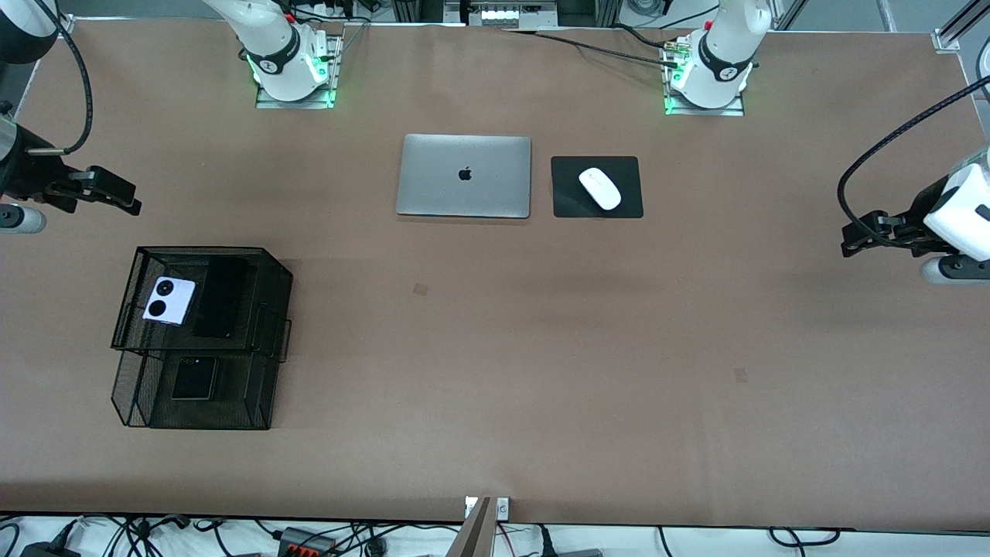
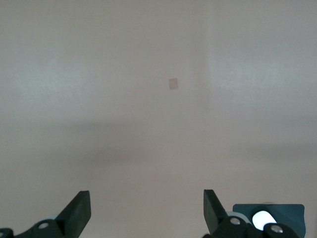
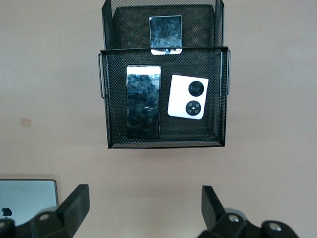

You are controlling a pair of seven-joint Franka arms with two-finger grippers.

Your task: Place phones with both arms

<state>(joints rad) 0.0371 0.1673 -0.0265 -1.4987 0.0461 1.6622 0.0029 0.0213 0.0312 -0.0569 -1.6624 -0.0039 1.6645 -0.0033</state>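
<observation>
Meanwhile, left tool [image 1: 849, 240] and right tool [image 1: 131, 203] both spread wide, empty, over table [image 1: 495, 371].

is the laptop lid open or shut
Shut. The silver laptop lies flat on the table with its logo facing up; no screen or keyboard shows.

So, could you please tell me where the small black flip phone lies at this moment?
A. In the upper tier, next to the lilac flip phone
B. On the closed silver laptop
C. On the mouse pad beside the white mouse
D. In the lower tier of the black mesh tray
D: the black flip phone lies alone in the lower tier of the black mesh tray, while the lilac flip phone and the long black phone share the upper tier.
</observation>
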